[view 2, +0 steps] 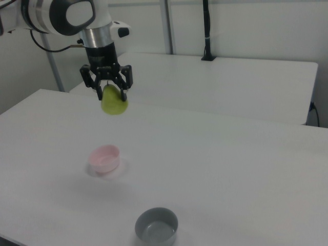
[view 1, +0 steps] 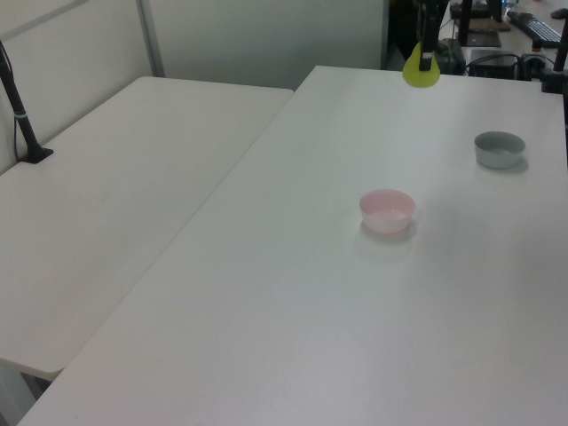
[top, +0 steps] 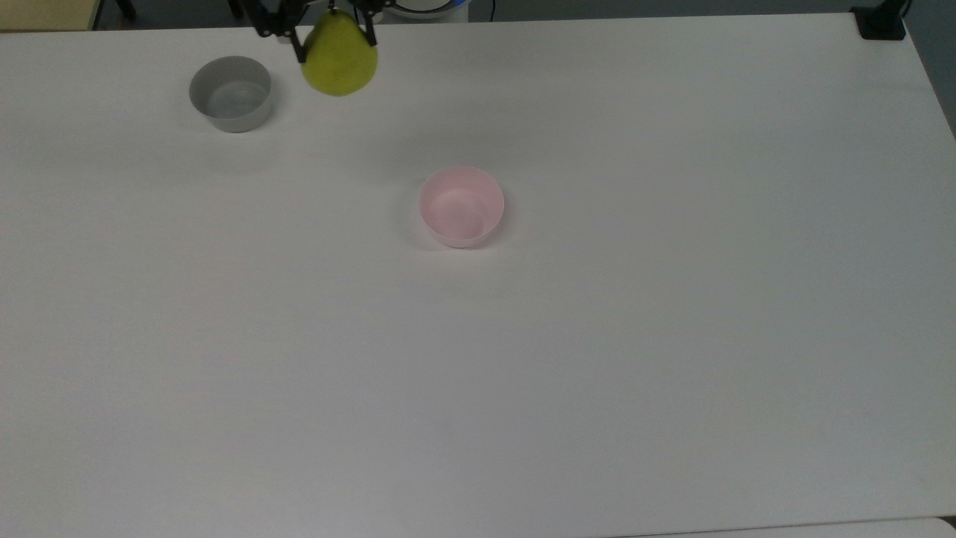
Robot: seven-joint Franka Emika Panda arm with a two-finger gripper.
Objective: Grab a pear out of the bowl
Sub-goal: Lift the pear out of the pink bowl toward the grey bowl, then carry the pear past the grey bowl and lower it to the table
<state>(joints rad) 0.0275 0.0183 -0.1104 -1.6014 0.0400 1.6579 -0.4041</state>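
Observation:
My gripper (view 2: 110, 95) is shut on the narrow top of the yellow-green pear (view 2: 114, 103), which hangs high above the table. In the top view the pear (top: 339, 61) sits near the upper edge with the gripper (top: 332, 33) pinching it, just right of the grey bowl. The left view has the pear (view 1: 421, 71) far back over the table with the gripper (view 1: 425, 59) above it. The pale pink bowl (top: 461, 205) stands empty mid-table, also the bowl (view 2: 105, 159) and the bowl (view 1: 387, 210).
A grey bowl (top: 231, 93) stands empty at the top view's upper left; the grey bowl (view 2: 157, 226) is near the front edge in the right view. A second white table (view 1: 115, 204) adjoins on the left view's left. A black post (view 2: 206, 31) stands behind.

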